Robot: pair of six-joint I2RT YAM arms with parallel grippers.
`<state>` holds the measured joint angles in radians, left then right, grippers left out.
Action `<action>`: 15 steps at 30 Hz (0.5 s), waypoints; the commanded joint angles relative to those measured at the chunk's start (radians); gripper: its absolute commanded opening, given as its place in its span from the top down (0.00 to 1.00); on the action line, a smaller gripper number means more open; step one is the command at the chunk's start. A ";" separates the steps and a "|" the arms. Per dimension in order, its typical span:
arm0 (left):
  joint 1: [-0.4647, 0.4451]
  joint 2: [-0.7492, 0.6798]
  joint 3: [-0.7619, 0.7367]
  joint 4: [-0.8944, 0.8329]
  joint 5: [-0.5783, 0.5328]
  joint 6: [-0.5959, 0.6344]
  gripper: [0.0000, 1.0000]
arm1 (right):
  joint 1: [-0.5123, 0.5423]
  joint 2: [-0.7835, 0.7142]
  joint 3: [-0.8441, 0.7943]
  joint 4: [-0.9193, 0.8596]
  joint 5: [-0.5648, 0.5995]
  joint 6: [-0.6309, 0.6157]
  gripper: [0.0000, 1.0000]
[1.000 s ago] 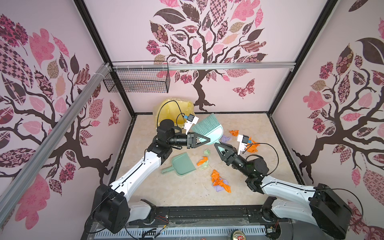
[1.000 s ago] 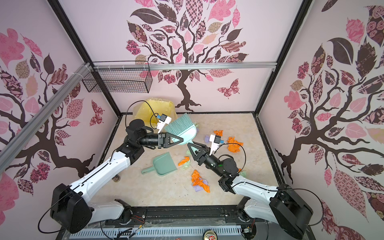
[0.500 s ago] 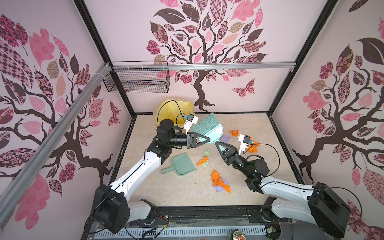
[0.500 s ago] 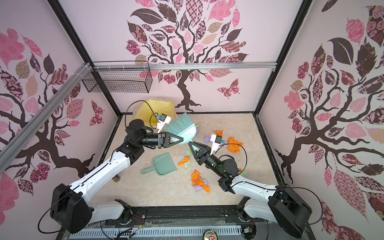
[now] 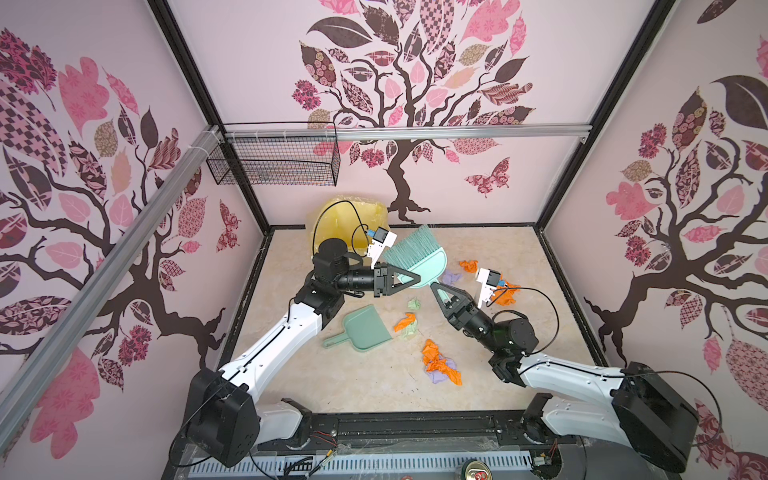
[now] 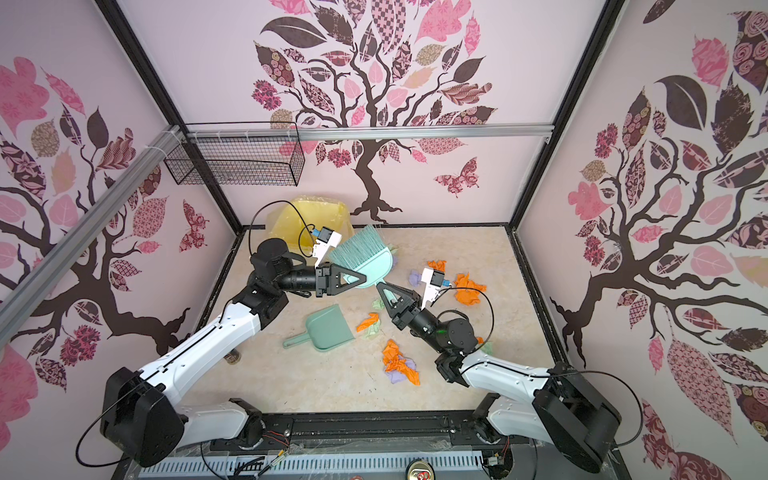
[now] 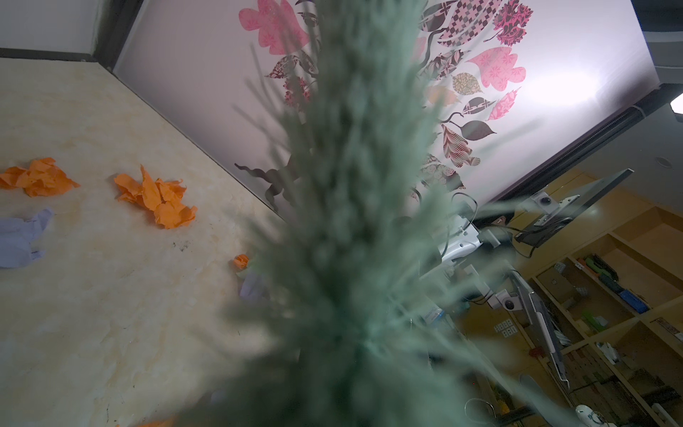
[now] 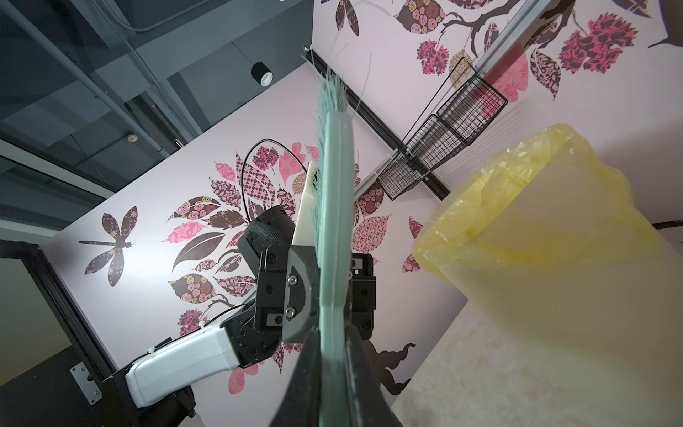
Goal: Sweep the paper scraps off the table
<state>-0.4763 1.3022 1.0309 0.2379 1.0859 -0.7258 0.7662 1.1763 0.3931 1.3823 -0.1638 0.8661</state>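
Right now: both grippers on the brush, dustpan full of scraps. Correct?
Not quite. The left gripper and right gripper are both on the brush, but the dustpan is empty. It lies on the table with the scraps scattered beside it, none inside. Both top views show this.

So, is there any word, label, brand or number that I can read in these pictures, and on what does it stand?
No text can be read in any view.
Can at the front edge, top views: red mark, too small to read.
Things on the shelves, left wrist view: too blurred to read.
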 commanded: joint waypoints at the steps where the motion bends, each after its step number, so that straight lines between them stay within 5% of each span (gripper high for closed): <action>1: -0.006 0.002 -0.010 -0.038 0.018 -0.007 0.64 | -0.001 -0.010 0.023 -0.008 0.021 -0.045 1.00; 5: -0.005 -0.003 0.007 -0.067 0.036 0.021 0.23 | -0.001 -0.037 0.005 -0.046 0.048 -0.052 1.00; 8: -0.004 -0.009 0.037 -0.158 0.053 0.078 0.04 | -0.001 -0.069 -0.010 -0.089 0.069 -0.061 1.00; 15: 0.077 -0.063 0.069 -0.413 0.098 0.312 0.04 | -0.001 -0.283 -0.034 -0.455 0.167 -0.149 1.00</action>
<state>-0.4431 1.2865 1.0477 -0.0071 1.1576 -0.5846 0.7670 1.0031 0.3496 1.1057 -0.0738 0.7845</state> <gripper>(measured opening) 0.964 0.122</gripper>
